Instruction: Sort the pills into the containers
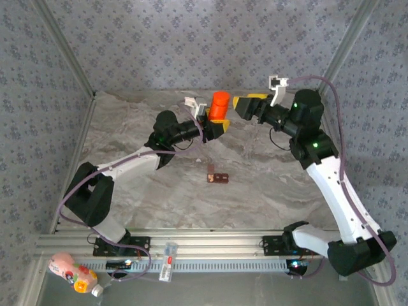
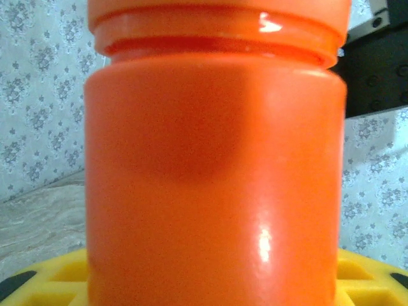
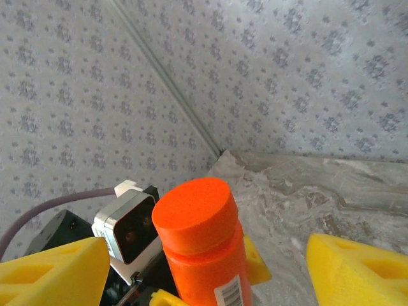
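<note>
My left gripper (image 1: pixel 215 125) is shut on a bright orange bottle (image 1: pixel 220 105) and holds it upright above the far middle of the table. In the left wrist view the bottle (image 2: pixel 213 178) covers nearly everything, with yellow fingers (image 2: pixel 51 287) at its base. My right gripper (image 1: pixel 245 103) stands open just right of the bottle's cap. From the right wrist, the orange cap (image 3: pixel 194 207) shows between its wide-apart yellow fingers (image 3: pixel 357 268), untouched. The containers (image 1: pixel 217 178), a small dark reddish-brown strip, lie on the marble table (image 1: pixel 268 185) nearer the middle. The pills are out of view.
Patterned walls with metal posts close in the table on three sides. A pink and orange bottle (image 1: pixel 73 275) and a small clear item (image 1: pixel 167 261) lie by the front rail near the arm bases. The left wrist camera (image 3: pixel 127 226) sits close beside the bottle.
</note>
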Controlling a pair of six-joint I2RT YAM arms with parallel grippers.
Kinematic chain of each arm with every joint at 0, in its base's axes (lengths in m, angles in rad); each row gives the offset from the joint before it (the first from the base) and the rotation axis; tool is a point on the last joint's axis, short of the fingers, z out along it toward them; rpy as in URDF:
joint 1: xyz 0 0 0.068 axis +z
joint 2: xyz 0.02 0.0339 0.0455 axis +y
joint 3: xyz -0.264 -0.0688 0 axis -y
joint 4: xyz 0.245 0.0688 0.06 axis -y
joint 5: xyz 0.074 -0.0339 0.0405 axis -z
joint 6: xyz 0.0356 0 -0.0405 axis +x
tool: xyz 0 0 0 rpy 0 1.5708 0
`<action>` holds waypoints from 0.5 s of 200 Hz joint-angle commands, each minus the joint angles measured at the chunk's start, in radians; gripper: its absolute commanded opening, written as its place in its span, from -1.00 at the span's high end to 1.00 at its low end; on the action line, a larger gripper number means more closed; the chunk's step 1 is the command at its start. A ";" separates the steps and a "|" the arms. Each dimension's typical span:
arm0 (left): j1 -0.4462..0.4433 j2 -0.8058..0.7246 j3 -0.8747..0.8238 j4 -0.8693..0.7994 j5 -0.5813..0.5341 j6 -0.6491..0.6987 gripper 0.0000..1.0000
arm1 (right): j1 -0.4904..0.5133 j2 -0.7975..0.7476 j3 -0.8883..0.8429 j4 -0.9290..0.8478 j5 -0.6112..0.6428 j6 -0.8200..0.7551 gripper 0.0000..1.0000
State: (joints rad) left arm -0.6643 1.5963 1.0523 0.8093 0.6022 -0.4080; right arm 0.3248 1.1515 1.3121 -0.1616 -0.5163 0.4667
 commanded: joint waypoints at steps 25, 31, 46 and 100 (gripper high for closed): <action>-0.010 -0.052 0.044 -0.002 0.074 0.006 1.00 | -0.003 0.084 0.148 -0.085 -0.153 -0.114 -0.66; -0.011 -0.051 0.045 -0.003 0.079 0.004 1.00 | 0.000 0.094 0.157 -0.094 -0.152 -0.122 -0.66; -0.014 -0.051 0.047 -0.005 0.087 0.000 1.00 | 0.005 0.114 0.174 -0.108 -0.152 -0.132 -0.65; -0.018 -0.058 0.051 -0.009 0.085 -0.007 1.00 | 0.046 0.154 0.196 -0.143 -0.145 -0.164 -0.61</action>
State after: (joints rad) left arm -0.6762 1.5902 1.0561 0.7773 0.6662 -0.4091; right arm 0.3542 1.2926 1.4708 -0.2710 -0.6441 0.3405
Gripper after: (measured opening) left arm 0.534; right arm 0.811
